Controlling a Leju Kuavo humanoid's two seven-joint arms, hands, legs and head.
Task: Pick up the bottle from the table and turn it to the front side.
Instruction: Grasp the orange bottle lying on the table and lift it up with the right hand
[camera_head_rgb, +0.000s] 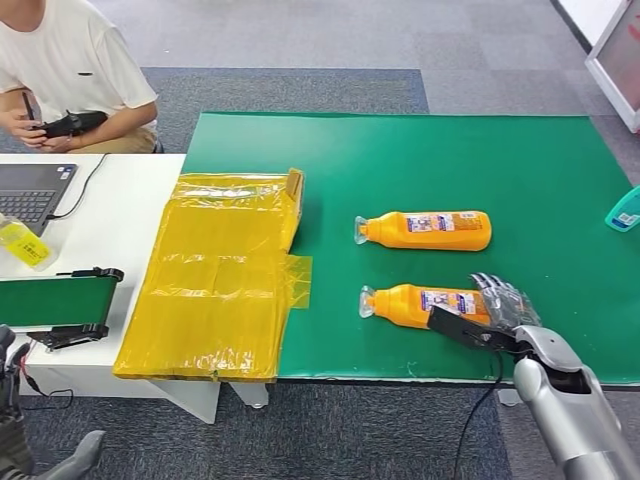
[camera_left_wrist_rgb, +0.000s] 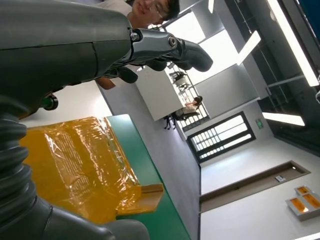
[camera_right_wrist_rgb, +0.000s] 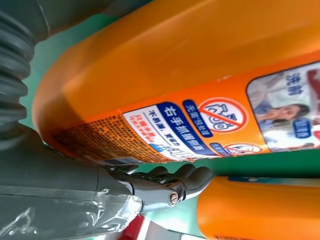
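**Right hand at the near bottle's base**

The right hand (camera_head_rgb: 504, 305) is lying around the base end of the near orange bottle (camera_head_rgb: 419, 303), fingers wrapping its far side and thumb under it; whether it is truly gripping, I cannot tell. The bottle is lying on its side on the green surface (camera_head_rgb: 528, 170), cap pointing left. A second orange bottle (camera_head_rgb: 426, 230) is lying just beyond it. The left hand (camera_left_wrist_rgb: 113, 50) is hanging with fingers curled on nothing, beside yellow plastic sheeting (camera_head_rgb: 219, 285).
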